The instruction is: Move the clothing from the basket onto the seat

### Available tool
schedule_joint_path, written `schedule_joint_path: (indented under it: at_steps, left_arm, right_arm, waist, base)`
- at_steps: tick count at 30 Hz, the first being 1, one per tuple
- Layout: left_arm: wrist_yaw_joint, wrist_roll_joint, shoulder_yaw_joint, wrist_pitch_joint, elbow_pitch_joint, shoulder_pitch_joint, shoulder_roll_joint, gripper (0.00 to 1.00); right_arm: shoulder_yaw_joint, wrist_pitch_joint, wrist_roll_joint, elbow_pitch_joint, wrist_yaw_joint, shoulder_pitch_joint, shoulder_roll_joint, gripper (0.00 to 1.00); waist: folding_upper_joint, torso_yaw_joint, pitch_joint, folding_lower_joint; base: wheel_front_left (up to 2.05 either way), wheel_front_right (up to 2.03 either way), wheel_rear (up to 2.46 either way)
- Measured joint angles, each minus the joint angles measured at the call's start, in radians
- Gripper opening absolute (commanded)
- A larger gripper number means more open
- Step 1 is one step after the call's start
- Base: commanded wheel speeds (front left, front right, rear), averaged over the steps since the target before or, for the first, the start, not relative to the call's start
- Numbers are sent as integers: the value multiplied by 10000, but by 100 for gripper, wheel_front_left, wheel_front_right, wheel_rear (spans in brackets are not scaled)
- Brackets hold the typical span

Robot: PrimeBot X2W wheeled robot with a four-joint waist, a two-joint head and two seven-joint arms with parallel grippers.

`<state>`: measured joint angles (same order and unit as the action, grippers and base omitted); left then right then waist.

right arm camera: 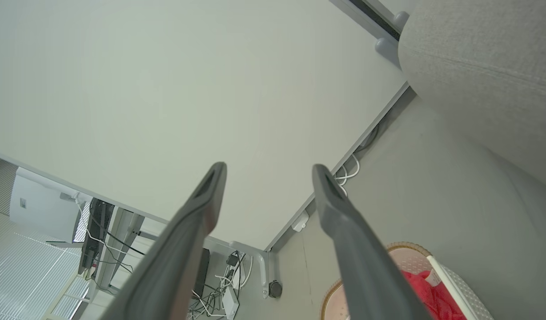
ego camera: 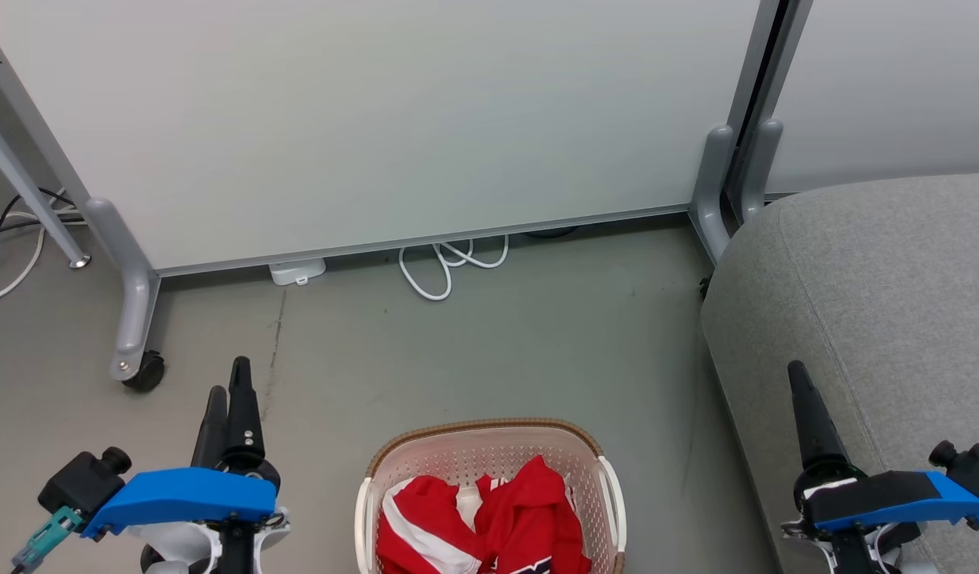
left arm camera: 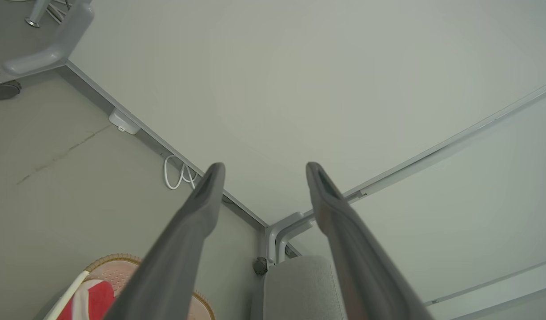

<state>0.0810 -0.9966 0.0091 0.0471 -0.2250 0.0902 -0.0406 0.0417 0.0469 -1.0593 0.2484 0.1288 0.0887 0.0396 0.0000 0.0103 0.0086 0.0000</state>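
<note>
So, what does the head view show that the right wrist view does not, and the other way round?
The head view adds the left gripper and its blue wrist mount. The right wrist view adds tangled cables and a white power strip past the partition. Both have the basket, the red clothing, the grey seat, the right gripper and the white cable loops.

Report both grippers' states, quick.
The left gripper: open, holding nothing.
The right gripper: open, holding nothing.
</note>
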Motion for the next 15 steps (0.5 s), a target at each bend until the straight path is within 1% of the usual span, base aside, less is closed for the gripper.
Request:
schedule_joint_path:
  at_steps: [15]
  left_arm:
    - [-199,2428,-543,489,36,104,-15,100]
  right_arm:
    - [-219,476,2209,-38,2,6,10,100]
  waist:
    - [0,89,25,0]
  base:
    - [0,0,0]
